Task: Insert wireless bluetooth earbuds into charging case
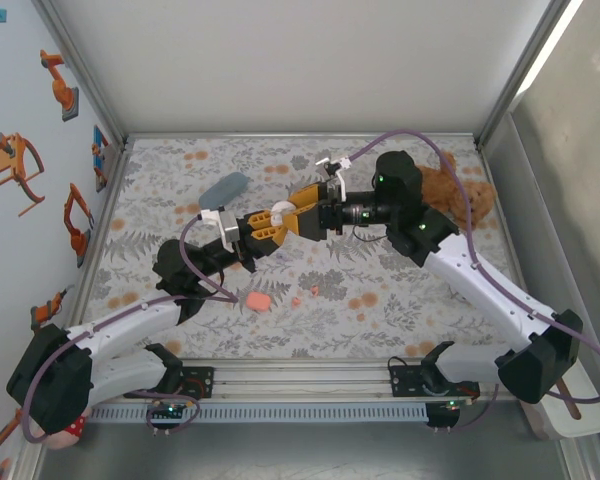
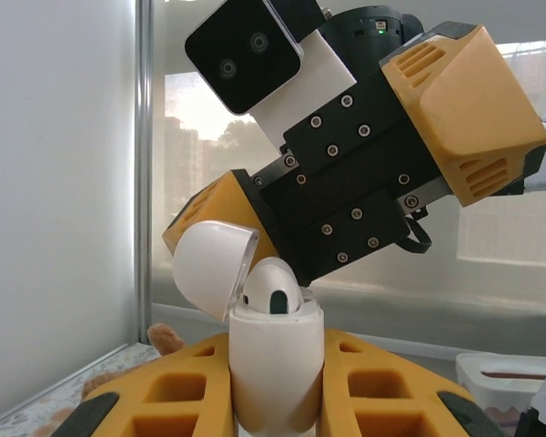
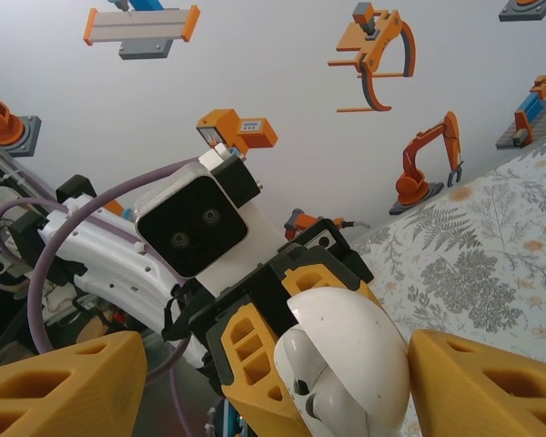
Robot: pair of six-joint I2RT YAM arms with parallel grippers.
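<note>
My left gripper [image 2: 276, 401] is shut on a white charging case [image 2: 278, 364], held upright between its yellow fingers [image 2: 164, 391]. The lid [image 2: 209, 269] is swung open and a white earbud [image 2: 271, 287] sits in the top of the case. In the top view both grippers meet above the middle of the table, the left gripper [image 1: 278, 222] facing the right gripper [image 1: 302, 205]. In the right wrist view the right gripper [image 3: 278, 391] stands open, its fingers [image 3: 64, 382] spread on either side of the case's lid [image 3: 346, 355]. Two small pink earbuds [image 1: 296, 300] lie on the cloth.
A pink case [image 1: 257, 300] lies on the flowered cloth near the front, with the second pink bud [image 1: 313, 290] to its right. A blue-grey case [image 1: 225, 187] lies at the back left. A brown teddy bear [image 1: 462, 195] sits at the back right beside the right arm.
</note>
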